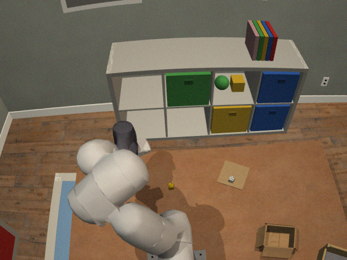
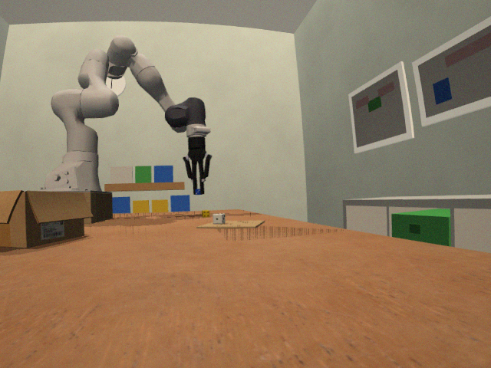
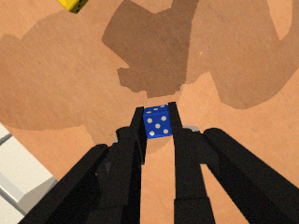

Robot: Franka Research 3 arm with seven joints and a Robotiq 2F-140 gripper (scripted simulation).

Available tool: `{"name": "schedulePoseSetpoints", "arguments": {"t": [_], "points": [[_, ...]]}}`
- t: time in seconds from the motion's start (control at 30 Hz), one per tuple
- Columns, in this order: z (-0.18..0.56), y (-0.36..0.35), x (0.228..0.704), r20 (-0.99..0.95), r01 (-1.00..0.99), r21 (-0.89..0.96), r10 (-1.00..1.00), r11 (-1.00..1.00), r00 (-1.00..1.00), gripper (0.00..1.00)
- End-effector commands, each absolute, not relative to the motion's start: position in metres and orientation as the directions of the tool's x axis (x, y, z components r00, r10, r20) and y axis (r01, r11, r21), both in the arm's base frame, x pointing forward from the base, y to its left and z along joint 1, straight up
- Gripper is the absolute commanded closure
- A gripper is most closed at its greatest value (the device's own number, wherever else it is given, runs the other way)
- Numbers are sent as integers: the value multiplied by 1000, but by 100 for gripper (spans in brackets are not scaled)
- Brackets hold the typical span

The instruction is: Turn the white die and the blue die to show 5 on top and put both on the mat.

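My gripper [image 2: 198, 191] [image 3: 157, 117] is shut on the blue die [image 2: 197, 192] [image 3: 158, 126] and holds it above the table; the arm hides both in the top view. In the wrist view, the blue die's upward face shows 5. The white die [image 1: 231, 179] [image 2: 218, 218] sits flat, fully on the tan mat [image 1: 238, 168] [image 2: 245, 225], near its front edge; its top appears to show 5. The yellow die [image 1: 171, 186] [image 2: 205, 213] [image 3: 74, 4] lies flat on the table left of the mat; its top appears to show 2.
An open cardboard box [image 1: 277, 252] [image 2: 55, 214] stands front right of the mat in the top view. Another box [image 1: 339, 248] is partly in view at the lower right corner. A white shelf unit [image 1: 179, 54] stands behind the table.
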State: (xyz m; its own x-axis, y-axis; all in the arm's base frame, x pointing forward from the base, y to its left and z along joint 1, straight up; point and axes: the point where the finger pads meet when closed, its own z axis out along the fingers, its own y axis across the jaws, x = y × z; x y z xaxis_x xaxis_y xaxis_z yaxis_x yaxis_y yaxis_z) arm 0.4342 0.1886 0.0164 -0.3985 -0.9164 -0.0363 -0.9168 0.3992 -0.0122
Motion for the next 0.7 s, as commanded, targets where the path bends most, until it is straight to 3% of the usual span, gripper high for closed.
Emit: {"name": "schedulePoseSetpoints", "arguments": {"t": [0.0,0.67], "points": [[29,186,425,-3,-892,-2,-892,452,-452,79],[39,188,433,-21,-895,-8,-895,447,-446,79]]}}
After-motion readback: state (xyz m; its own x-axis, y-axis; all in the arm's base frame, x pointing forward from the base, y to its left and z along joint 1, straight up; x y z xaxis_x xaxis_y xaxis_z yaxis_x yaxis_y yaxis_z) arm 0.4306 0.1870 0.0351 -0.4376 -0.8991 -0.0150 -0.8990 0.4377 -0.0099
